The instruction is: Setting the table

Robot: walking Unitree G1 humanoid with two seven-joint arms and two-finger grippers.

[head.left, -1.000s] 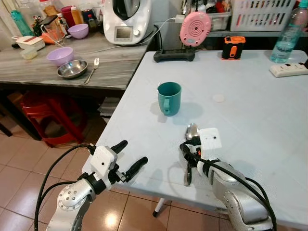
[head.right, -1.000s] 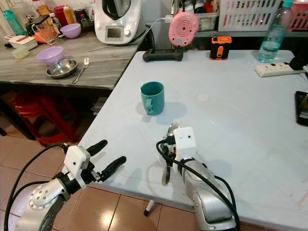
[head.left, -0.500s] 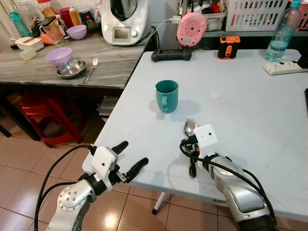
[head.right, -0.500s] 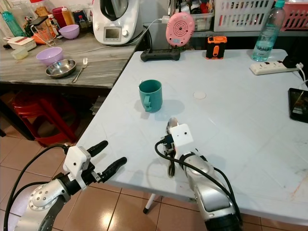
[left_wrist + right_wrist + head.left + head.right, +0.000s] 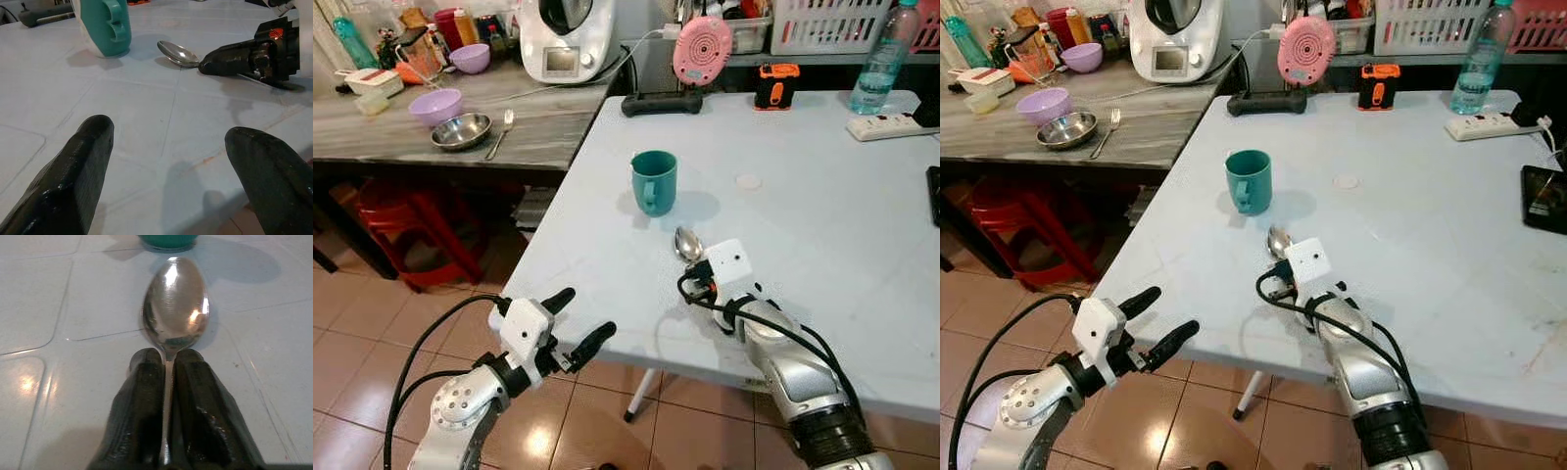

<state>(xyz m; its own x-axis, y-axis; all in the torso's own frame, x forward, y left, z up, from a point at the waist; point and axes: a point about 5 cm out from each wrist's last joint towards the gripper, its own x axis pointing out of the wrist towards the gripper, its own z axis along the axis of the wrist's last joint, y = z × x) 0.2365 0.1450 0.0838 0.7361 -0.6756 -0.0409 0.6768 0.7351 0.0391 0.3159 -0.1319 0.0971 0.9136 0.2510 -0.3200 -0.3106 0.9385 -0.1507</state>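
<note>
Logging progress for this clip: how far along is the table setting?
Done: the teal mug stands on the white table. In hand: the right end effector grips the spoon, bowl toward the mug. The left end effector hovers open over the table near its edge. Left: releasing the spoon.

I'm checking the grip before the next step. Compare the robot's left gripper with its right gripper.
The left gripper hovers over the white table's near left corner with its black fingers spread and nothing between them; the right gripper rests low on the tabletop, fingers shut on the shiny metal spoon's handle. The right gripper is nearer the teal ceramic mug than the left. Both point toward the mug.
</note>
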